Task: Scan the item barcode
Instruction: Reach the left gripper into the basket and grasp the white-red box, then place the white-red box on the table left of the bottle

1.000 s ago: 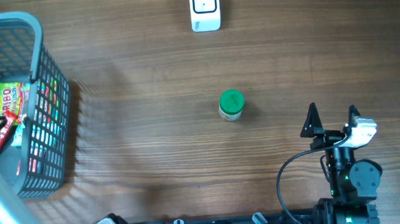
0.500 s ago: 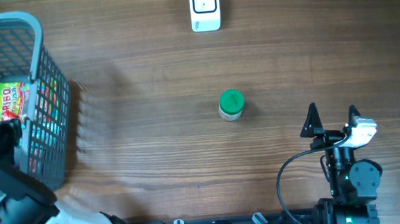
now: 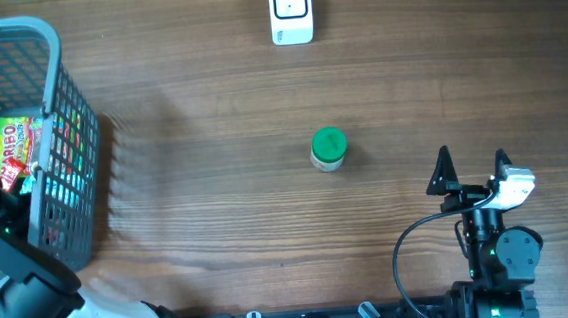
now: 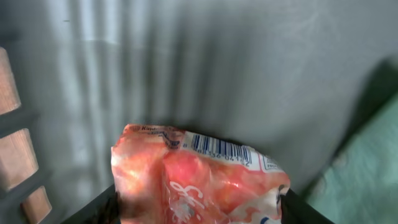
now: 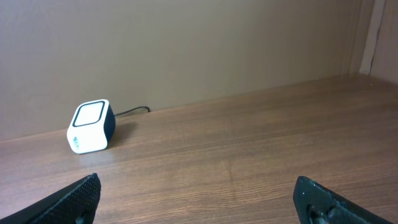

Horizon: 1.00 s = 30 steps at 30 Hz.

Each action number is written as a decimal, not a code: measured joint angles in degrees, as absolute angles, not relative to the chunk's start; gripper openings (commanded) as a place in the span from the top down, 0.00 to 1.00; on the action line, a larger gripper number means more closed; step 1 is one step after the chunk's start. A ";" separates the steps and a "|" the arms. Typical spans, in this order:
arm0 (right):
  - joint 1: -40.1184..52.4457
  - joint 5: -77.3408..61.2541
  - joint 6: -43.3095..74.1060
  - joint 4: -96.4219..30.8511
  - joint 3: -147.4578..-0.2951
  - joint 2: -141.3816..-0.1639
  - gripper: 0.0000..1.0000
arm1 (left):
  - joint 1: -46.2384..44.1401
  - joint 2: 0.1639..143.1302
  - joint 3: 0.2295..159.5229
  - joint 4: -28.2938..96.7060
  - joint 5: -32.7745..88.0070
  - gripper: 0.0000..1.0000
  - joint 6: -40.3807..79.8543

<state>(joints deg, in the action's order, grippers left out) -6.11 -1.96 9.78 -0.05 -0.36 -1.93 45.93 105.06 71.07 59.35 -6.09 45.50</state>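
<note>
A red-orange snack packet (image 4: pixel 199 180) with a barcode (image 4: pixel 221 149) on its upper edge lies inside the grey basket (image 3: pixel 51 55) at the far left. My left gripper (image 4: pixel 199 208) reaches down into the basket. Its fingers (image 4: pixel 99 208) are closing on the packet from both sides. From above, the packet (image 3: pixel 9 174) is hidden under the left gripper (image 3: pixel 7 208). The white barcode scanner (image 3: pixel 291 10) stands at the table's far edge, also seen in the right wrist view (image 5: pixel 90 126). My right gripper (image 3: pixel 473 166) rests open at the near right, nothing between its fingers.
A green-lidded jar (image 3: pixel 328 148) stands mid-table. A colourful sweets bag (image 3: pixel 17 138) lies in the basket beside the packet. A pale green pack (image 4: pixel 367 168) lies to the packet's right. The basket's mesh walls enclose the left gripper.
The left gripper has dropped deeper into the basket and its jaws are closing in on the red-orange packet. The right arm has not moved.
</note>
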 measured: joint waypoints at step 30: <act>-6.11 -1.98 9.78 -0.03 -0.36 -1.93 0.00 | -30.46 86.08 51.20 37.54 -3.36 0.38 80.09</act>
